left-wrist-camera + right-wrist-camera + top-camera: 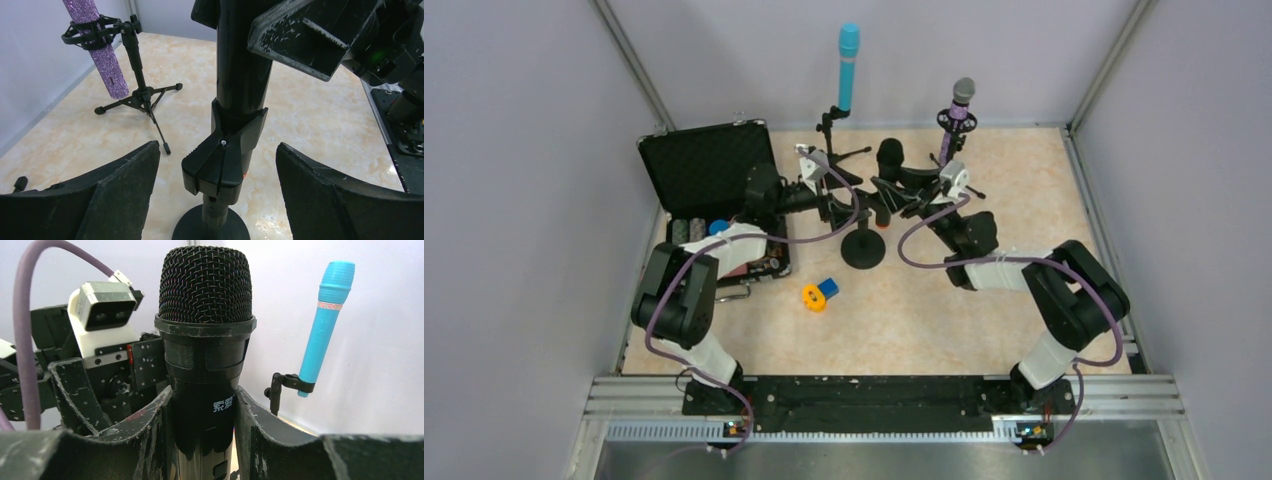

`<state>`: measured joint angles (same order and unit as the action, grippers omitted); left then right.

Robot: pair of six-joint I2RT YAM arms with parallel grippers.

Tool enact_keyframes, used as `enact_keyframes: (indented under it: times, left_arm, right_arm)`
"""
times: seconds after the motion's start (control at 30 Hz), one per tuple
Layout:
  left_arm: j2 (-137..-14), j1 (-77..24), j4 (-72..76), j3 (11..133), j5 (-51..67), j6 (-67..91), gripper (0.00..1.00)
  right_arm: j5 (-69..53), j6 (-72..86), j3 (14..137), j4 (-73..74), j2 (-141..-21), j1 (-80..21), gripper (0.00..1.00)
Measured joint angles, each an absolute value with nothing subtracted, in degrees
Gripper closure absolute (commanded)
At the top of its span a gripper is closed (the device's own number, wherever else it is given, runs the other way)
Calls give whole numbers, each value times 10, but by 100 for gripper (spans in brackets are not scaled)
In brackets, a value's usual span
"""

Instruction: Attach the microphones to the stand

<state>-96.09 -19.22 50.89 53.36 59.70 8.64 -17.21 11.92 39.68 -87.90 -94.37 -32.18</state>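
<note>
snugly, the right tool (202, 407) grips the black mesh-headed microphone (205, 315) upright; the left tool (217, 146) gapes wide.

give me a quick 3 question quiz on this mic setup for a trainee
1. True or false: the blue mic and the purple mic are both already mounted.
2. What does the right gripper hold? A the purple mic; B the black mic; C nothing.
3. Fill in: the ___ gripper has its fingers open on either side of the round-base stand.
Key: 1 true. 2 B. 3 left: the left gripper straddles it, not shut.
</note>
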Motion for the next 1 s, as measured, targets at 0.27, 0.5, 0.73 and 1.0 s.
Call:
enact_keyframes:
  times: [0.27, 0.5, 0.73, 1.0]
  left_arm:
    - [-892, -192, 463, 524, 567, 41, 6]
    - [-840, -192, 441, 484, 544, 23, 5]
    - [-817, -192, 423, 432, 520, 18, 5]
    - [-815, -189, 458, 377, 503, 50, 5]
  right_arm:
    - [-170, 106, 382, -882, -931, -322, 46]
    - [-159, 100, 359, -860, -919, -323, 25]
    - [-146, 101, 331, -855, -894, -323, 9]
    - [-115, 100, 262, -792, -781, -323, 5]
